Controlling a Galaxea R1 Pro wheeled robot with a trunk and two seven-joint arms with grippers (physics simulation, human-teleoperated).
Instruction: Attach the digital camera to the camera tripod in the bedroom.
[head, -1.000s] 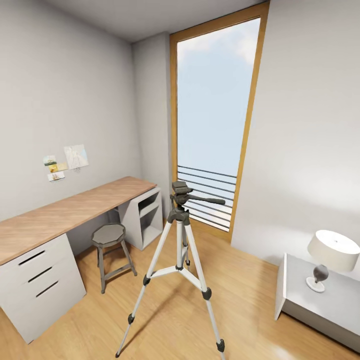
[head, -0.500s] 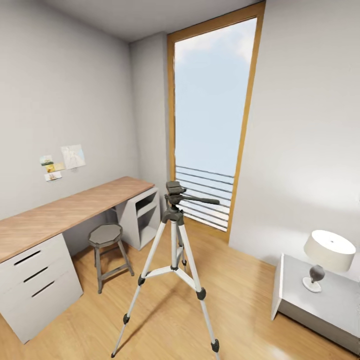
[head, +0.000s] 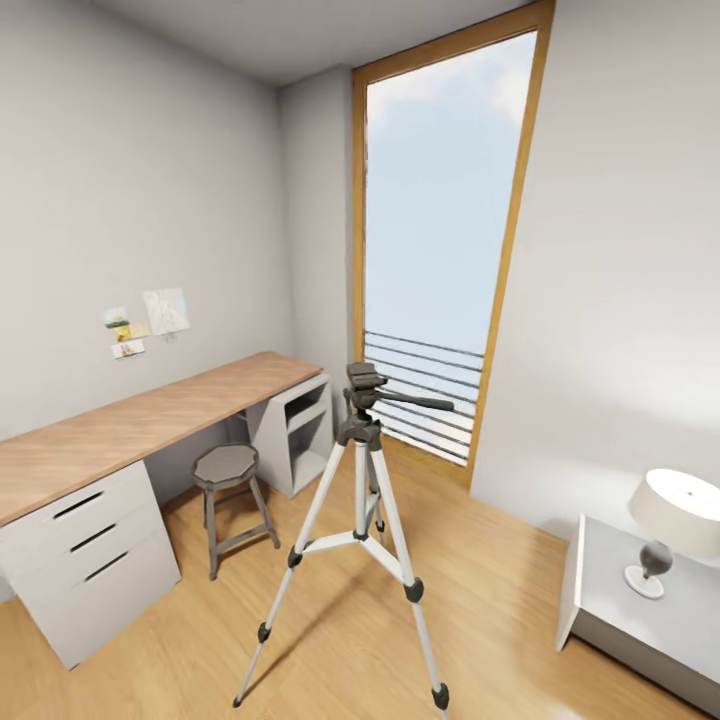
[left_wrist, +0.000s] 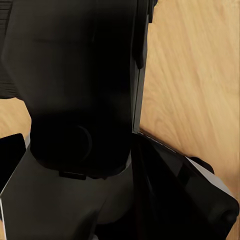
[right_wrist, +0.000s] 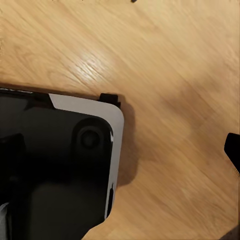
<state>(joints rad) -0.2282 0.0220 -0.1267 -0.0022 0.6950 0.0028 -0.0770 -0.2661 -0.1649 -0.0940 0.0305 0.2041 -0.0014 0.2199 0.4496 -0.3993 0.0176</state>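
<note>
I see the tripod (head: 358, 520) standing on the wood floor (head: 500, 600) mid-room, before the window (head: 440, 250), stool (head: 228, 470) and desk (head: 120, 430) to its left. Wrist views give dark robot body over floor; can't tell either gripper's state.

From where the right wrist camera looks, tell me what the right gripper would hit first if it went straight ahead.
Most likely the light wood floor, which spreads across the line of sight. The robot's own dark, grey-edged body sits to one side, and depth is unclear, so it might graze that first.
</note>
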